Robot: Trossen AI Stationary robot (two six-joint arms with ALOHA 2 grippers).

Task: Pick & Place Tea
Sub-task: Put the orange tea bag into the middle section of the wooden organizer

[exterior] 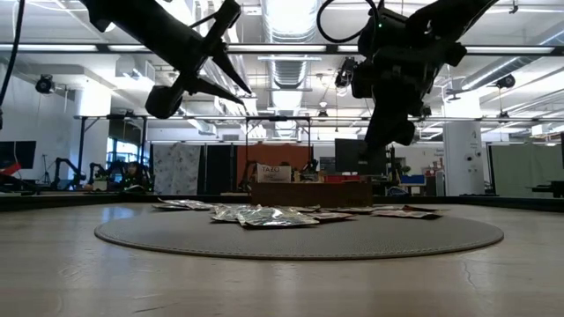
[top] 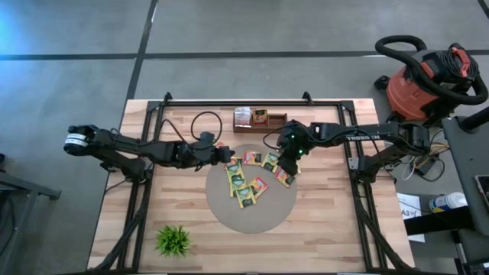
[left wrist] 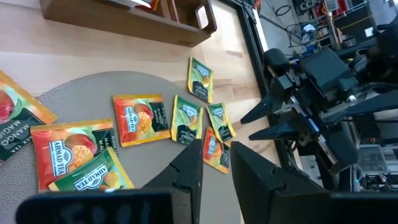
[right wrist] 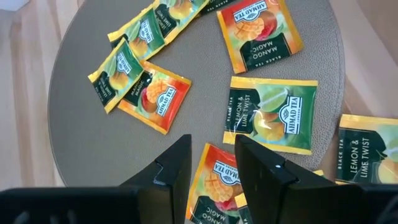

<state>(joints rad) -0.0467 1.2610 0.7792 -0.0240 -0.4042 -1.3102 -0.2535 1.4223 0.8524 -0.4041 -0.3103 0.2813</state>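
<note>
On the round grey mat (top: 252, 206) at mid-table, seen from above, the tea sachets (top: 246, 182) lie scattered over its far half, some overlapping. Left gripper (top: 228, 155) sits at the mat's far-left edge; right gripper (top: 287, 169) is over the sachets at the mat's far right. Wooden box (top: 260, 118) stands beyond the mat, small green plant (top: 174, 240) at the near left of the table. Red shop vacuum (top: 428, 80) on the floor off to the right.

Low view: both grippers hang clear above the mat (exterior: 300, 236), nothing between the fingers of either. Sachets (exterior: 264, 215) lie flat in a loose heap; the box (exterior: 310, 192) stands behind them.

Left wrist view: own fingers (left wrist: 189, 177) narrowly parted, a slim gap, empty. Sachets (left wrist: 140, 119) spread on the mat below, box (left wrist: 124, 15) beyond; the other arm's gripper (left wrist: 273, 121) shows farther off.

Right wrist view: fingers (right wrist: 177, 168) narrowly apart, empty, directly above an orange mango sachet (right wrist: 214, 180). Lemon-lime sachet (right wrist: 272, 115) just beside.
</note>
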